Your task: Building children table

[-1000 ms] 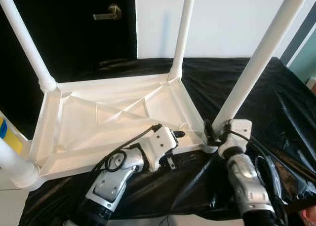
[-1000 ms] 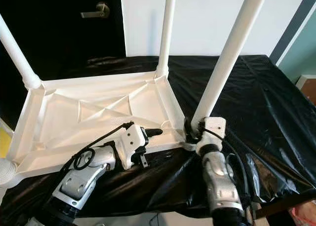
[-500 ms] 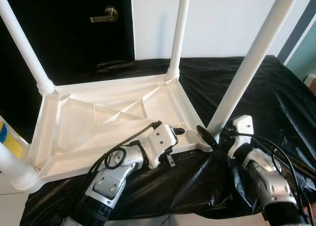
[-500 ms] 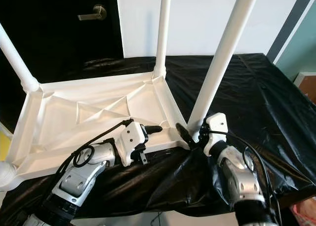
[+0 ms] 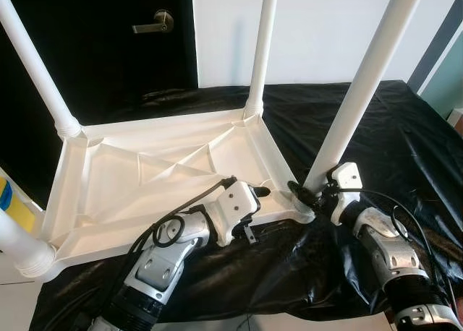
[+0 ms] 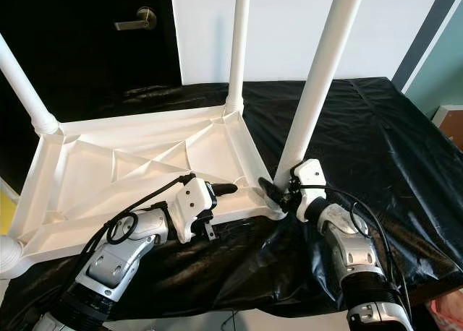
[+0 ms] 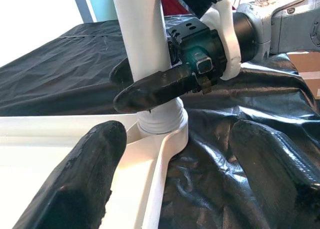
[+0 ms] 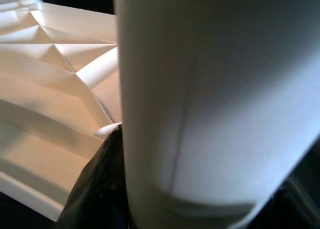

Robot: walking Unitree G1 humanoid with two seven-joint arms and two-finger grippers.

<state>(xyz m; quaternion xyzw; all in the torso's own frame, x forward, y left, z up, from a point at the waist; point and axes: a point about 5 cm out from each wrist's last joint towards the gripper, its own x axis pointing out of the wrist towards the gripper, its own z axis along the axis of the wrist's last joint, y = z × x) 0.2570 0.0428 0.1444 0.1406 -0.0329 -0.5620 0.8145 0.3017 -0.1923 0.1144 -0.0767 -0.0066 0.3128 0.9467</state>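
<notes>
White plastic makes up the children's table (image 5: 159,179), which lies upside down on a black sheet (image 5: 405,136) spread over the tabletop, its ribbed underside facing up. 4 legs stand at its corners: the far left leg (image 5: 36,63), the far right leg (image 5: 262,49), the near right leg (image 5: 362,85) and, at the picture's left edge, the near left leg (image 5: 22,248). The right end effector (image 5: 307,194) is at the base of the near right leg, just above the corner socket; in the left wrist view its 2 black fingers (image 7: 155,89) lie one on each side of the leg and touch it, so it is closed around the leg. The right wrist view sits hard against that leg (image 8: 210,99), with one dark finger (image 8: 100,189) beside it and the table's ribs behind. The left end effector (image 5: 257,201) rests at the near long rim of the table, a little to the left of that same corner, pointing toward it; its 2 fingers (image 7: 95,174) are spread wide with nothing between them, one over the white rim and the other over the black sheet. Behind the table are a dark door with a brass handle (image 5: 159,20) and a white wall (image 5: 318,27).
</notes>
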